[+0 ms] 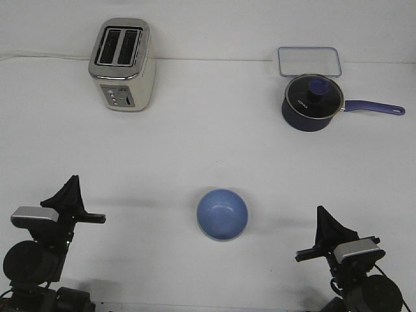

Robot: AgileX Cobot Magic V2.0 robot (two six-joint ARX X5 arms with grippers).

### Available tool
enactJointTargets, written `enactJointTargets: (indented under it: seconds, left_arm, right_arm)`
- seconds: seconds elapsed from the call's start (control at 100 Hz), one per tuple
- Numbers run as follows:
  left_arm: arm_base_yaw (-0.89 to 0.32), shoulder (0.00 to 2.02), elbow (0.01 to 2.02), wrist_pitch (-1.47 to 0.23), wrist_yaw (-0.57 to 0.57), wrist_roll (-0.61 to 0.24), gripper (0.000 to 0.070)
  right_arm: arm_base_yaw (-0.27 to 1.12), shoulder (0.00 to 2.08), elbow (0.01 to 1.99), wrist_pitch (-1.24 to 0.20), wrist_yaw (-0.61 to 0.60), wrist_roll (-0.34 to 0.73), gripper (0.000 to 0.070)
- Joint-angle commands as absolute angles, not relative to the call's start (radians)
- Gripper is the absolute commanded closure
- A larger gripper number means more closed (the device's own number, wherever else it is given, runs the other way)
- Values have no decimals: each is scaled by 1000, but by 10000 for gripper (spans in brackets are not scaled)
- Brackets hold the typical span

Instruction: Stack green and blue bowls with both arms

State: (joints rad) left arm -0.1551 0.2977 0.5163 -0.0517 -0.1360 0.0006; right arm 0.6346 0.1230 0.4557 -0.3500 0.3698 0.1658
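The periwinkle blue bowl point(222, 214) sits upright on the white table, near the front and midway between the arms. No green bowl shows apart from it; I cannot tell whether one lies under the blue bowl. My left gripper point(70, 188) is high at the front left, its fingers meeting in one point, shut and empty, well left of the bowl. My right gripper point(325, 224) is high at the front right, likewise shut and empty, well right of the bowl.
A cream toaster point(122, 64) stands at the back left. A dark navy saucepan point(312, 104) with a glass lid and long handle stands at the back right, with a clear flat container lid point(309, 61) behind it.
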Motion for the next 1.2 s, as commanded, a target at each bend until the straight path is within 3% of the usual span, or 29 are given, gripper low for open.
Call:
enactJointTargets:
  seconds: [0.0, 0.87, 1.19]
  left_arm:
    - [-152, 281, 519, -34, -142, -9, 687]
    - [-137, 232, 505, -9, -142, 13, 685]
    - [-30, 115, 216, 110, 1, 6, 685]
  right_arm:
    - [641, 125, 456, -344, 387, 153, 700]
    - [642, 125, 456, -342, 393, 154, 700]
    - [642, 125, 456, -342, 392, 154, 700]
